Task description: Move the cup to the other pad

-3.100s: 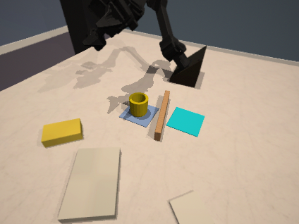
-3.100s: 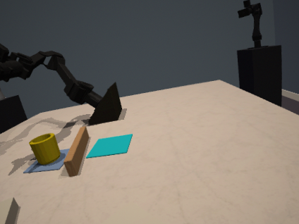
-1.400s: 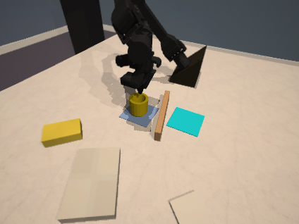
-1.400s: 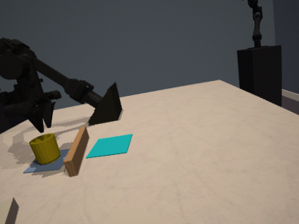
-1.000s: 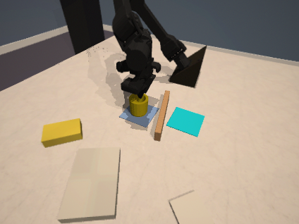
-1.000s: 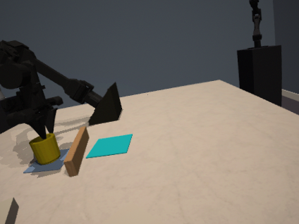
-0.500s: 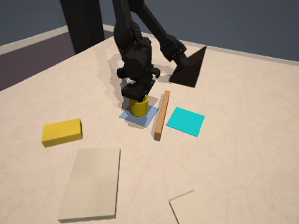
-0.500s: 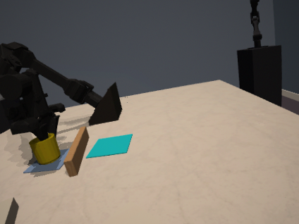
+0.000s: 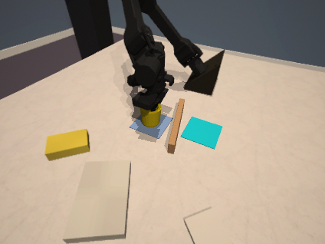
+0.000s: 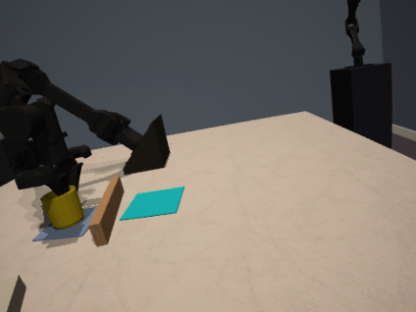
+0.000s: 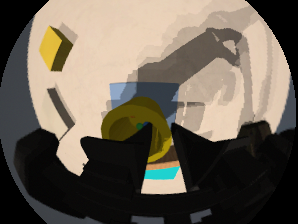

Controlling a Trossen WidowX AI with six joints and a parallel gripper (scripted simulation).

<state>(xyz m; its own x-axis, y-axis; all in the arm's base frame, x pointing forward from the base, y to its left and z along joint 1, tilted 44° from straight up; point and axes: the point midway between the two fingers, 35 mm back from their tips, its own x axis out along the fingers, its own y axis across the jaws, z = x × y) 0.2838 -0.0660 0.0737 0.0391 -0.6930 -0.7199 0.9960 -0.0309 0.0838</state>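
A yellow cup (image 9: 151,117) (image 10: 63,210) (image 11: 111,119) stands upright on the blue pad (image 9: 158,132) (image 10: 49,234) (image 11: 120,91). In the wrist view a green marble (image 11: 139,126) and bits of others show inside it; a finger hides part of the inside. The other pad, cyan (image 9: 201,132) (image 10: 154,203) (image 11: 162,174), lies beyond the wooden bar and has nothing on it. My gripper (image 9: 154,108) (image 10: 68,187) (image 11: 161,125) is at the cup's rim, fingers partly open. One fingertip is over the cup's mouth, the other outside, with a gap around the wall.
A wooden bar (image 9: 176,124) (image 10: 106,212) stands between the pads. A dark wedge (image 9: 208,74) (image 10: 151,149) at the end of another dark arm is behind the cyan pad. A yellow block (image 9: 67,144) (image 11: 51,49) and a beige slab (image 9: 101,199) lie further off.
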